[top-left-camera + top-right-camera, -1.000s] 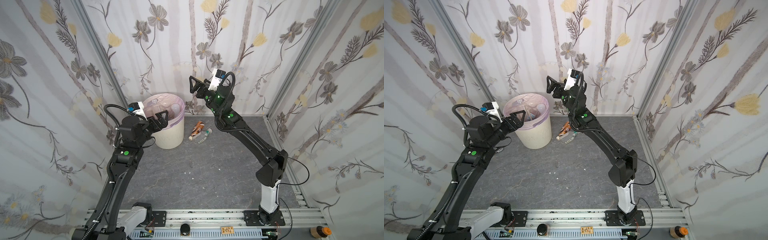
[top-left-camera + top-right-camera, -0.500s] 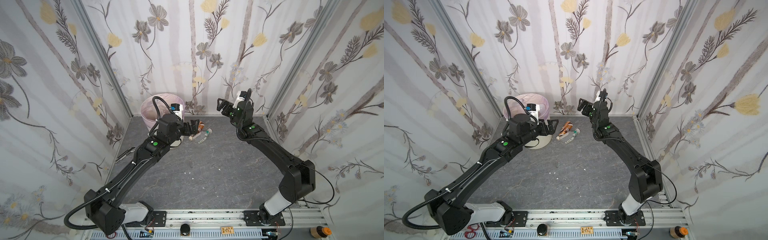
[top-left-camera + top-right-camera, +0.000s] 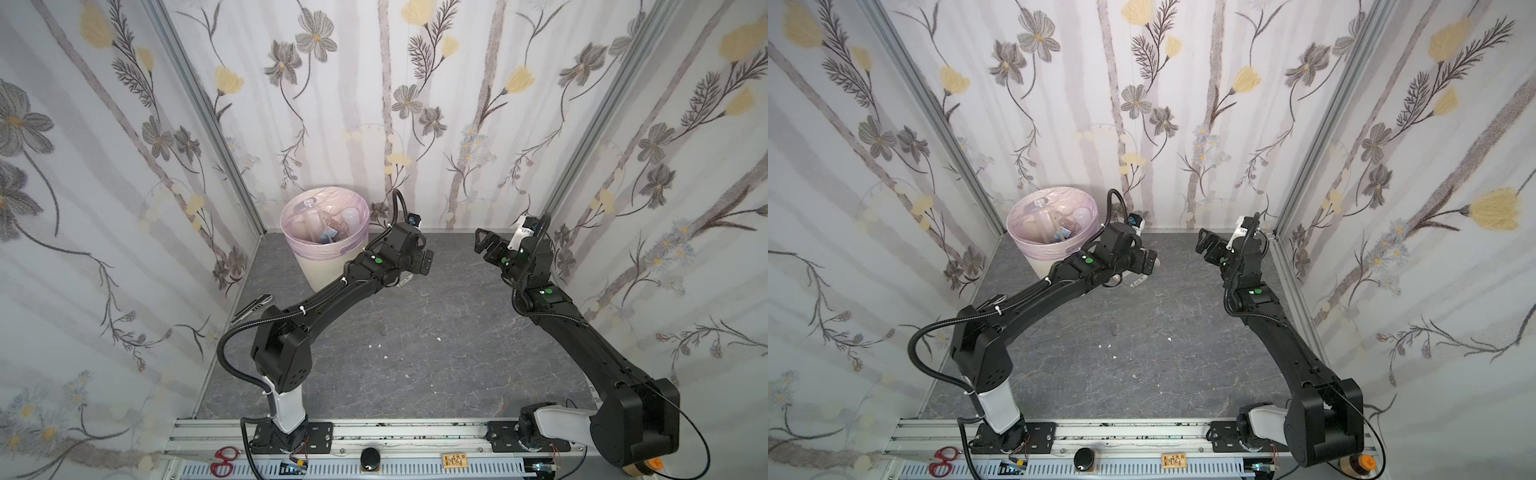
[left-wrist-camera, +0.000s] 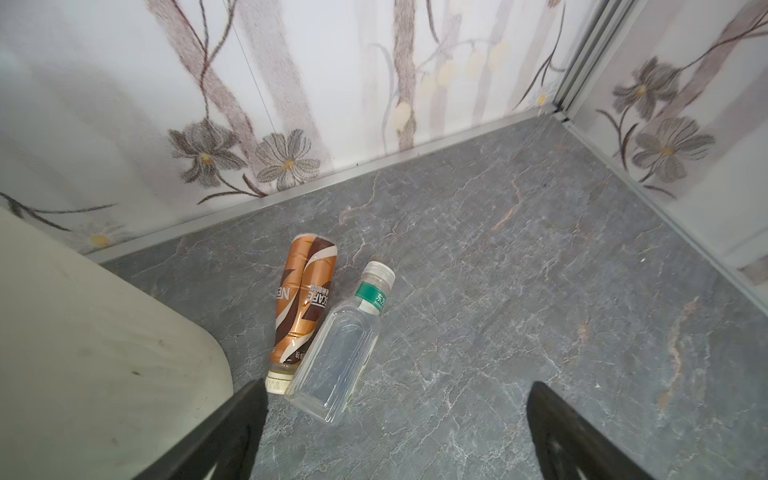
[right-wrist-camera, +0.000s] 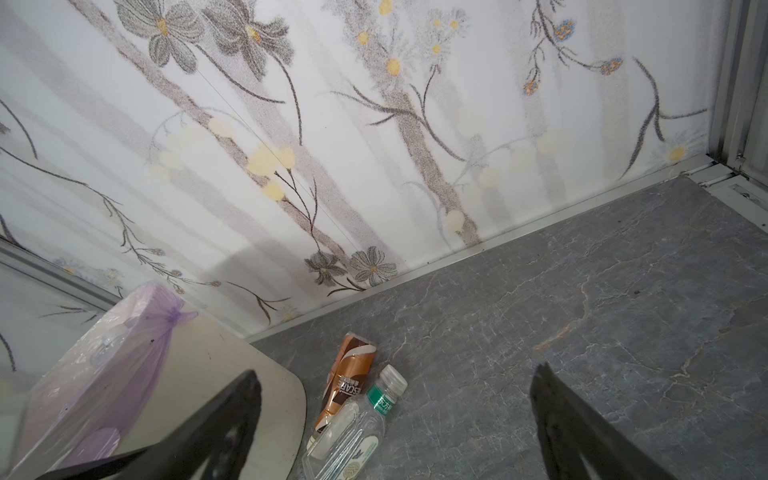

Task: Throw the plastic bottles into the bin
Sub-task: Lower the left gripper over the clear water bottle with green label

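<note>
Two plastic bottles lie side by side on the grey floor next to the bin: a brown coffee-labelled bottle and a clear bottle with a green neck band. My left gripper hovers open just short of them, holding nothing; in both top views the left arm hides most of them. The cream-white bin, lined with a lilac bag, holds several bottles. My right gripper is open and empty, raised to the right of the left gripper. Its view shows the brown bottle and clear bottle.
Flowered walls close in the back and both sides. A dark flat tool leans at the left wall. Small white scraps dot the floor. Red scissors lie on the front rail, and an orange-capped bottle stands outside it.
My left arm swung from over the bin rightward and down toward the floor bottles. My right arm drew back from the bin to the right side and lowered. Both grippers stayed open.
</note>
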Tool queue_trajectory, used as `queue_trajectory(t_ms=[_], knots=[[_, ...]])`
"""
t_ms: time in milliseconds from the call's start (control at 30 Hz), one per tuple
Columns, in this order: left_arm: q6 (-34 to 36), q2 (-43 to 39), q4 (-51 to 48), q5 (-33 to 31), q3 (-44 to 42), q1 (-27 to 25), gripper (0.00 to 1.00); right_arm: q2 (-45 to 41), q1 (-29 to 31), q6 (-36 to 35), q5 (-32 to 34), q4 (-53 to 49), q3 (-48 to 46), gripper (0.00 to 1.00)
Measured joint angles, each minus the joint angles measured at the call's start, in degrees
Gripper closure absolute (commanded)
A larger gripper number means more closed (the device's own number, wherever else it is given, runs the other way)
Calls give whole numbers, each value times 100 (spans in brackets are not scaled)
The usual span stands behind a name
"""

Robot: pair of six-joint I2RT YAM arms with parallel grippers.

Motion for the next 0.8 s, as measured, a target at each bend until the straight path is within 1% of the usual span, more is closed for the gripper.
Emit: queue_trajectory(t_ms=[133, 233, 367, 533, 667, 800], knots=[[22, 822, -369, 4, 787, 63, 0, -284, -52, -35, -199, 44, -485, 0], [13, 1340, -678, 57, 1257, 184, 0, -321, -57, -26, -402, 118, -778, 0], [-28, 1823, -973, 229, 1659, 361, 0, -256, -63, 76, -647, 109, -898, 0], [-46, 2201, -1279, 361, 1733, 503, 0, -170, -63, 131, -817, 101, -951, 0], [-44, 2253, -1388, 428, 1665, 525, 0, -166, -79, 160, -874, 111, -953, 0], [-35, 2323, -1414, 520, 1596, 546, 4, -127, -103, 164, -955, 129, -973, 0]])
